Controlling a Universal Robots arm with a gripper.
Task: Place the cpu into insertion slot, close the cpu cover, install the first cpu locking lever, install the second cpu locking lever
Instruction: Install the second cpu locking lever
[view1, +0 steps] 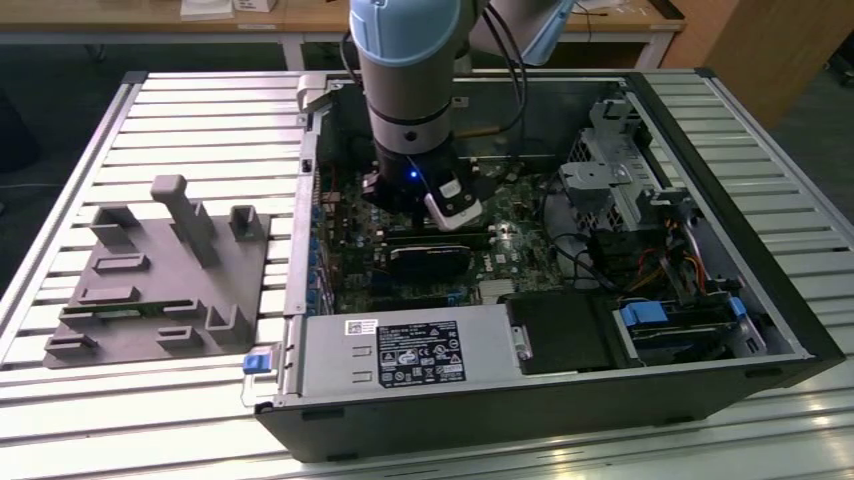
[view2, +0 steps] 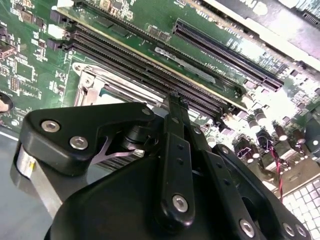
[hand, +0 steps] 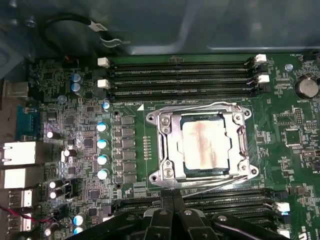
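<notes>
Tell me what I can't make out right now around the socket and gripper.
- Gripper fingertips: in the first wrist view they meet at the socket's edge; contact with a lever isn't clear.
- Cpu and cpu cover: in the exterior view the arm blocks them.
- Socket in the second wrist view: mostly behind the gripper body.
- Lever latching: wires too thin to judge.

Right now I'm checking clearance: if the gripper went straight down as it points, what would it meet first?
Probably the lower edge of the cpu cover, closed over the cpu; the gripper hangs just above it, though depth is unclear.

Slatted table bearing computer case, grey fixture
</notes>
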